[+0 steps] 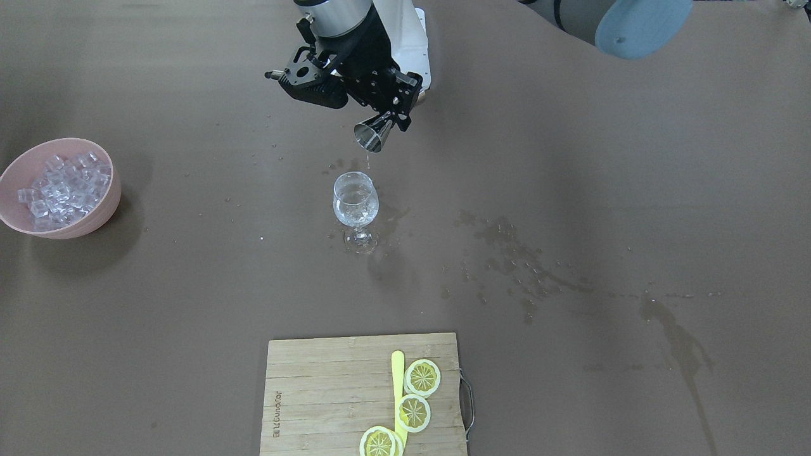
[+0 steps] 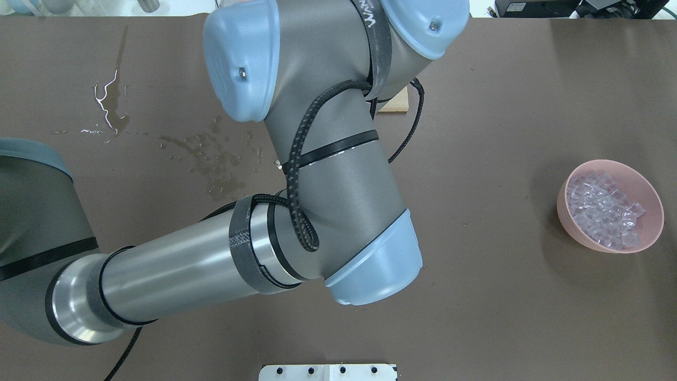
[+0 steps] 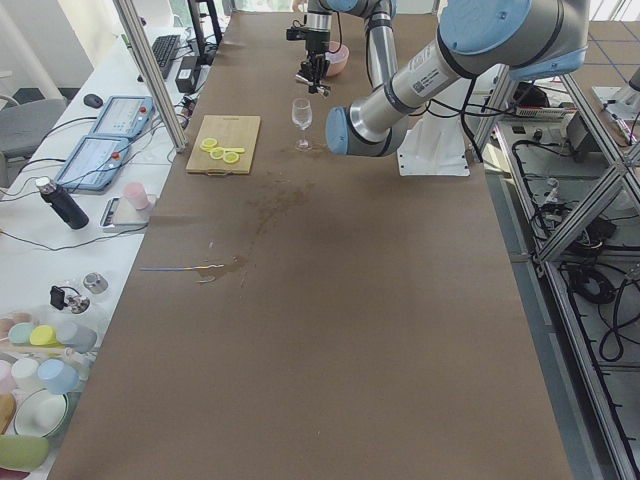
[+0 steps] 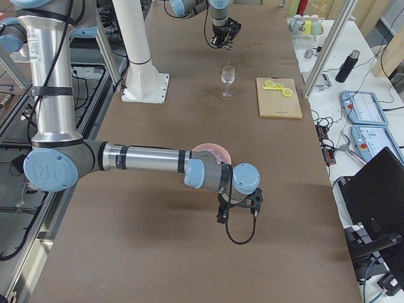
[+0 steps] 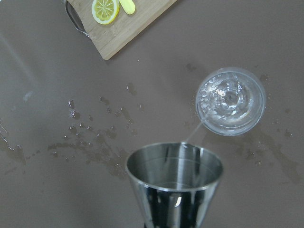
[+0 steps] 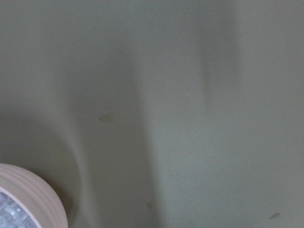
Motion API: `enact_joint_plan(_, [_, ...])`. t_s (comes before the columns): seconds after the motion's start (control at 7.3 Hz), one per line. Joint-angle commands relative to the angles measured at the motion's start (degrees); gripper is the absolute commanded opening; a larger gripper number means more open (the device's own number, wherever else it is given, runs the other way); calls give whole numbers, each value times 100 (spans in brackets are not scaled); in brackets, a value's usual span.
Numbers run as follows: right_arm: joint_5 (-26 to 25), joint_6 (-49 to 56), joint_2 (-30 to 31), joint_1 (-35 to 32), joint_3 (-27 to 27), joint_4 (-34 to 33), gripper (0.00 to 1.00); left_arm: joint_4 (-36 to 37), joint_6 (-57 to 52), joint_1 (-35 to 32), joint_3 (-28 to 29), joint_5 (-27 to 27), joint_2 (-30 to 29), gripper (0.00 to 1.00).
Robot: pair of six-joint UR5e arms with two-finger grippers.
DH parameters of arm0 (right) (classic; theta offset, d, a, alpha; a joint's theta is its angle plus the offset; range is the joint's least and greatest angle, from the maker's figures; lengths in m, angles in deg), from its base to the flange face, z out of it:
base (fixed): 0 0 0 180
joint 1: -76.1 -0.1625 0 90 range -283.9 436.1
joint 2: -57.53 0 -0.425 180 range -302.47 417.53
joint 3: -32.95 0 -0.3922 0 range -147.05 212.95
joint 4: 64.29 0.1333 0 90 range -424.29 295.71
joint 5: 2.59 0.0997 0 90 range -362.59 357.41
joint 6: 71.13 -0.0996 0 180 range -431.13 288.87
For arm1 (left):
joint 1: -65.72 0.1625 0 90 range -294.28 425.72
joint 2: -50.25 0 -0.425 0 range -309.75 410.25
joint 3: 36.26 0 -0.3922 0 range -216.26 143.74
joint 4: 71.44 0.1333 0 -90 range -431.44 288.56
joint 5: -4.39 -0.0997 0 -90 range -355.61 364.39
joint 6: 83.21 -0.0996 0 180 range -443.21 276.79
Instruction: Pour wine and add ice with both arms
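Left tool: shut tight on a steel measuring cup, tipped mouth-down above the wine glass and clear of its rim. From the cup's lip, a thin thread of wine down to the near edge of the glass; more clear liquid in the glass's bowl. Glass upright on the worktop, alone, with open brown surface on every side.

Toward the operators' edge, well apart from the glass: a wooden cutting board with lemon slices and a yellow stick, running out of the front view at the bottom. On the robot's left of the glass, dark wet stains trailing off toward the worktop's far end.

Ice heaped in a pink bowl near the worktop's end on the robot's right, far from the glass, with a broad bare stretch between.

Right tool low over the worktop just beside that bowl, on its outer side; cannot tell whether open or closed. Plenty of free room beyond it to the worktop's end.
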Motion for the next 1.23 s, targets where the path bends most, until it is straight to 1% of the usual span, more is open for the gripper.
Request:
enact_joint_plan(0.0, [1,0,-17,0,11,0,100,-134,47,0,-150,3,70,0])
enact_joint_plan(0.14, [1,0,-34,0,11,0,100,-509,212,-8,-665,-6,471,0])
enact_joint_plan(0.27, [1,0,-52,0,11,9,100,-1183,483,-26,-1419,-32,1198,0])
enact_joint_plan(0.41, [1,9,-52,0,54,9,100,-1503,495,-183,-1748,-41,1501,0])
enact_joint_plan(0.55, [-8,9,-95,0,81,9,100,-1915,512,-402,-1969,-41,1678,0])
enact_joint_plan(0.69, [-16,9,-139,0,90,9,100,-2415,730,-595,-2337,-50,2097,0])
enact_joint_plan(0.82, [-69,9,-209,0,81,9,100,-3499,863,-884,-2575,-102,2824,0])
enact_joint_plan(0.96, [-69,17,-271,0,81,9,100,-4328,960,-1166,-2760,-103,3518,0])
enact_joint_plan(1.1, [-78,18,-315,0,116,18,100,-4980,961,-1464,-2823,-112,4030,0])
